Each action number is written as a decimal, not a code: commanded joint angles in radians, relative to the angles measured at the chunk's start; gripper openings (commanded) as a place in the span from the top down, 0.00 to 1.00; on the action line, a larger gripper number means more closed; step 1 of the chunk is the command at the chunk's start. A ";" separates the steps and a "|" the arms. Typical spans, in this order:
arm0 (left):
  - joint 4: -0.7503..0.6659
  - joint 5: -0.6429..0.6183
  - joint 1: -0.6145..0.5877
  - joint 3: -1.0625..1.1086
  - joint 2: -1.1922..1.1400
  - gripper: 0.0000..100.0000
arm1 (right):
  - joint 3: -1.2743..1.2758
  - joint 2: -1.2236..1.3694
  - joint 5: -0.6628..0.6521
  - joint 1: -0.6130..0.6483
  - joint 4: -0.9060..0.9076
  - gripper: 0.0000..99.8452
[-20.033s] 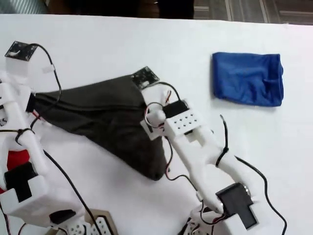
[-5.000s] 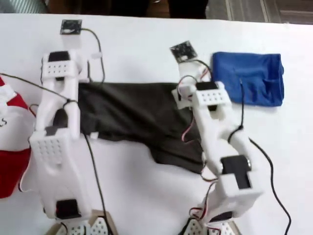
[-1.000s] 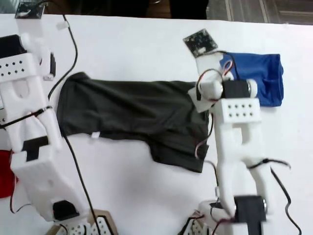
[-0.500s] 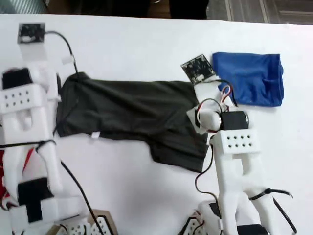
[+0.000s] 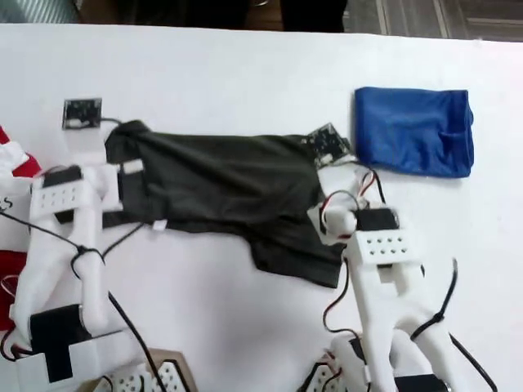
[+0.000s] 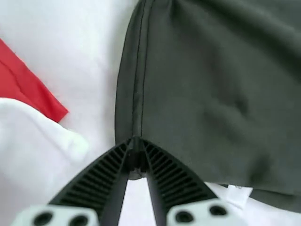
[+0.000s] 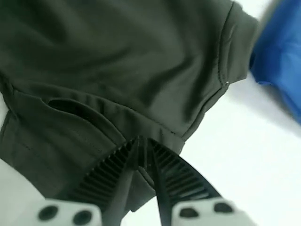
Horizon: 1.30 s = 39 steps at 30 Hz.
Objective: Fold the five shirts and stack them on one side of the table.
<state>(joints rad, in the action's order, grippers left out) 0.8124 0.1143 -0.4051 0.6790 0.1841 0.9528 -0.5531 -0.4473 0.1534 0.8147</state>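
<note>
A dark grey shirt [image 5: 221, 184] lies spread across the middle of the white table [image 5: 245, 65], one flap hanging toward the front edge. My left gripper [image 5: 122, 178] sits at the shirt's left edge; in the left wrist view the gripper [image 6: 135, 157] is shut on the seamed hem of the shirt [image 6: 211, 84]. My right gripper [image 5: 325, 181] is at the shirt's right edge; the right wrist view shows the gripper [image 7: 143, 148] pinched on a fold of the shirt [image 7: 117, 56]. A folded blue shirt [image 5: 413, 131] rests at the back right, apart from the dark one.
A red and white shirt [image 5: 12, 212] lies bunched at the table's left edge, close to my left arm, and the same shirt [image 6: 33, 94] sits beside the dark hem in the left wrist view. The blue shirt [image 7: 282, 56] lies just past the dark shirt's corner.
Both arms have drawn back from the far side toward the near edge, dropping onto the dark shirt's two ends. The shirt's left edge has shifted slightly right and bunched.
</note>
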 commanded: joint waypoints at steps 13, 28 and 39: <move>-0.226 0.002 -0.005 0.213 0.048 0.97 | 0.127 -0.013 -0.003 0.191 -0.390 0.98; -0.216 0.000 -0.002 0.150 -0.043 0.97 | -0.144 0.340 -0.005 0.234 -0.165 0.98; -0.216 0.000 -0.002 0.150 -0.043 0.97 | -0.157 0.189 -0.014 0.349 0.223 0.98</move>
<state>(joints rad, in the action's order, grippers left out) 0.6007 0.1143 -0.4035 0.8677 0.1366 0.8378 -0.2862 -0.4549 0.4941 0.9590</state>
